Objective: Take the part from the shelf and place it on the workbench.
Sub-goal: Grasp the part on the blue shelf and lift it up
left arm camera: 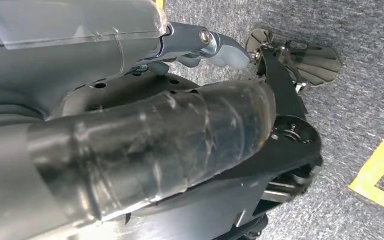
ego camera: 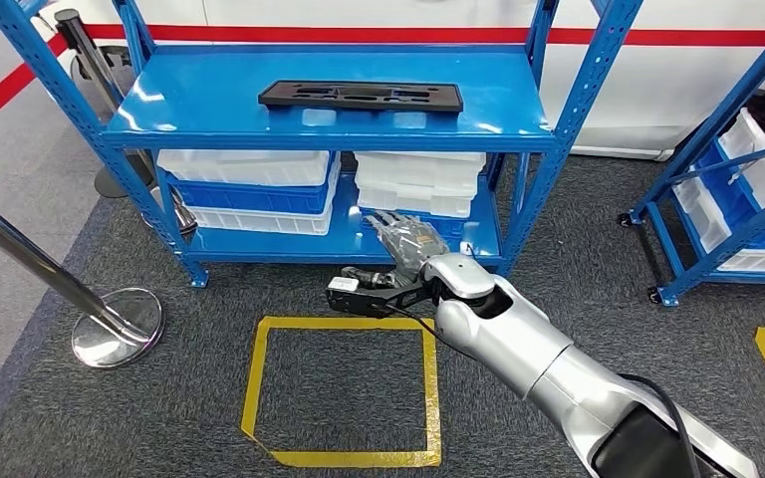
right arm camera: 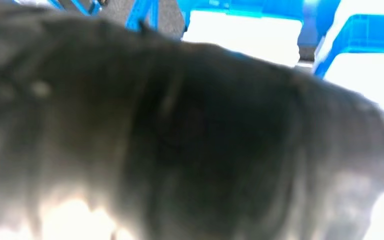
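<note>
A flat black part with cut-outs lies on the top board of the blue shelf, towards its right half. My right hand is stretched out low in front of the shelf's bottom level, well below the part, fingers spread and holding nothing. In the right wrist view that hand is a dark blur in front of white bins. My left hand hangs over the grey carpet, its thick thumb and a pale fingertip stretched out with nothing between them.
Stacked white bins and a blue bin fill the lower shelf level. A chrome stanchion base stands at the left. A yellow taped square marks the carpet. A second blue rack stands at the right.
</note>
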### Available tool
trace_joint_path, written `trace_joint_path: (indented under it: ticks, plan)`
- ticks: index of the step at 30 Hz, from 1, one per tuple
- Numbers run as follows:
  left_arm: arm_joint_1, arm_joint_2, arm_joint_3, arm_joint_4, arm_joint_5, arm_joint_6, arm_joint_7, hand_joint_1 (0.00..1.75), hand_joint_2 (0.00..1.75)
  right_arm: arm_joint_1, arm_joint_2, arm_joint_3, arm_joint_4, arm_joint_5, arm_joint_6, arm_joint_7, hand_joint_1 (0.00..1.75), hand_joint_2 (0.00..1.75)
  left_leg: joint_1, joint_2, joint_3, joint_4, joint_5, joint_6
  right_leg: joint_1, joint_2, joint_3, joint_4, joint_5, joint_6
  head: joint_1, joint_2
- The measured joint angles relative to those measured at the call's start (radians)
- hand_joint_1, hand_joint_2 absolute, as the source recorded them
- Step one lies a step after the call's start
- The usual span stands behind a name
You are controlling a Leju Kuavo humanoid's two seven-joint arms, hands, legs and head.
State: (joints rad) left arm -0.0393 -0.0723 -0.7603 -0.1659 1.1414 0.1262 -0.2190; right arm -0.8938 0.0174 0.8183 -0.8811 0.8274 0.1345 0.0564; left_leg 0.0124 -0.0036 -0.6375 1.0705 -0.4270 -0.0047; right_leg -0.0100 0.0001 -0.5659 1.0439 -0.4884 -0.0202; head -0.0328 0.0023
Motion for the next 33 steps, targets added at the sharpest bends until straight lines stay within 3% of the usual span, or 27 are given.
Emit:
trace_joint_path:
  ticks: [3,5,7,9,10,11,13,15,18,20,22,24,25,26,27,28,30,31,33]
  plan:
    - [0.000,0.000,-0.003,0.001,0.000,0.000,0.001,0.00,0.00,-0.009,0.006,0.012,0.005,0.000,-0.001,-0.002,0.00,0.00,-0.002,-0.003,0.007,-0.028,-0.006,0.013,0.004,0.000,-0.009,0.002,0.001,0.011,0.001,0.000]
    - [0.001,0.000,-0.006,0.001,0.000,0.000,0.001,0.00,0.00,-0.015,0.009,0.021,0.007,0.003,-0.001,-0.006,0.00,0.00,0.001,-0.004,0.011,-0.035,-0.004,0.022,0.002,0.000,-0.015,0.015,-0.014,0.020,0.001,0.000]
    - [0.000,0.000,-0.008,0.001,-0.003,0.003,-0.001,0.00,0.00,-0.027,0.020,0.040,0.008,0.009,0.002,-0.013,0.00,0.00,0.003,-0.003,0.015,-0.040,-0.003,0.031,0.001,0.000,-0.055,0.097,-0.062,0.026,0.001,0.000]
    - [-0.001,0.000,-0.011,0.001,-0.008,0.011,-0.005,0.00,0.00,-0.033,0.045,0.071,0.007,0.017,0.011,-0.018,0.00,0.00,0.001,0.000,0.016,-0.040,-0.005,0.036,0.001,0.000,-0.122,0.229,-0.113,0.029,0.001,0.000]
    - [-0.002,0.000,-0.013,0.001,-0.010,0.016,-0.007,0.00,0.00,-0.033,0.059,0.088,0.006,0.021,0.016,-0.017,0.00,0.00,0.000,0.001,0.018,-0.040,-0.006,0.037,0.001,0.000,-0.146,0.271,-0.118,0.029,0.001,0.000]
    - [-0.002,0.000,-0.015,0.001,-0.011,0.021,-0.009,0.00,0.00,-0.033,0.072,0.103,0.004,0.024,0.021,-0.015,0.00,0.00,-0.001,0.001,0.020,-0.040,-0.007,0.038,0.001,0.000,-0.154,0.277,-0.102,0.027,0.001,0.000]
    - [-0.002,0.000,-0.017,0.001,-0.010,0.024,-0.012,0.00,0.00,-0.041,0.092,0.124,-0.003,0.025,0.029,-0.008,0.00,0.00,-0.004,-0.003,0.027,-0.040,-0.010,0.038,0.005,0.000,-0.115,0.178,-0.023,0.014,0.001,0.000]
    - [-0.003,-0.002,-0.019,0.001,-0.009,0.022,-0.019,0.00,0.00,-0.061,0.106,0.136,-0.009,0.022,0.035,-0.003,0.00,0.00,-0.007,-0.007,0.030,-0.040,-0.012,0.035,0.013,0.000,-0.061,0.056,0.030,-0.006,0.001,0.000]
    - [-0.004,-0.003,-0.024,0.001,-0.010,0.015,-0.037,0.00,0.00,-0.081,0.118,0.148,-0.016,0.018,0.036,0.000,0.00,0.00,-0.005,-0.006,0.027,-0.043,-0.011,0.021,0.020,0.001,-0.042,-0.001,0.031,-0.017,0.001,0.000]
    - [-0.003,-0.003,-0.030,0.001,-0.013,0.011,-0.050,0.00,0.00,-0.083,0.119,0.152,-0.020,0.018,0.035,0.004,0.00,0.00,-0.005,-0.003,0.026,-0.038,-0.020,0.012,0.013,0.001,-0.027,-0.021,0.037,-0.020,0.000,0.000]
    - [-0.003,-0.002,-0.035,0.001,-0.017,0.013,-0.059,0.00,0.00,-0.087,0.120,0.152,-0.019,0.021,0.033,0.009,0.00,0.00,-0.004,-0.002,-0.004,0.033,-0.060,0.003,0.005,-0.001,-0.010,-0.038,0.044,-0.023,-0.001,0.000]
    - [-0.003,-0.001,-0.040,0.003,-0.020,0.018,-0.061,0.00,0.00,-0.089,0.119,0.153,-0.016,0.029,0.030,0.016,0.00,0.00,0.000,-0.002,-0.069,0.160,-0.112,-0.005,0.005,-0.002,-0.007,-0.038,0.044,-0.025,-0.002,0.000]
    - [-0.003,0.000,-0.043,0.003,-0.021,0.020,-0.060,0.00,0.00,-0.088,0.119,0.153,-0.013,0.034,0.028,0.019,0.00,0.00,0.003,-0.002,-0.094,0.204,-0.121,-0.010,0.005,-0.002,-0.007,-0.036,0.042,-0.025,-0.002,0.000]
    - [-0.002,0.001,-0.046,0.004,-0.022,0.022,-0.060,0.00,0.00,-0.087,0.119,0.153,-0.010,0.039,0.026,0.021,0.00,0.00,0.006,-0.002,-0.105,0.215,-0.111,-0.013,0.004,-0.002,-0.007,-0.034,0.039,-0.024,-0.002,0.000]
    - [-0.001,0.002,-0.048,0.004,-0.023,0.025,-0.057,0.00,0.00,-0.087,0.119,0.153,-0.008,0.044,0.024,0.023,0.00,0.00,0.009,-0.001,-0.096,0.188,-0.083,-0.017,0.002,-0.001,-0.006,-0.029,0.034,-0.021,-0.002,0.000]
    - [-0.001,0.003,-0.051,0.005,-0.025,0.028,-0.054,0.00,0.00,-0.088,0.120,0.153,-0.007,0.049,0.023,0.024,0.00,0.00,0.012,0.000,-0.070,0.128,-0.043,-0.020,0.000,0.000,-0.004,-0.023,0.028,-0.017,-0.002,0.000]
    - [-0.002,0.004,-0.058,0.005,-0.028,0.035,-0.048,0.00,0.00,-0.091,0.121,0.153,-0.006,0.055,0.023,0.027,0.00,0.00,0.013,0.000,-0.016,0.014,0.000,-0.019,0.001,0.001,-0.006,-0.008,0.013,-0.005,-0.002,0.000]
    - [-0.003,0.005,-0.062,0.005,-0.029,0.037,-0.046,0.00,0.00,-0.092,0.122,0.153,-0.006,0.058,0.023,0.029,0.00,0.00,0.012,0.000,-0.002,-0.017,0.004,-0.014,0.002,0.001,-0.007,-0.003,0.008,0.001,-0.002,0.000]
    - [-0.005,0.005,-0.067,0.005,-0.030,0.040,-0.046,0.00,0.00,-0.095,0.124,0.154,-0.006,0.059,0.024,0.030,0.00,0.00,0.010,-0.002,0.003,-0.028,-0.006,0.002,0.007,0.001,-0.008,0.002,0.005,0.012,-0.001,0.000]
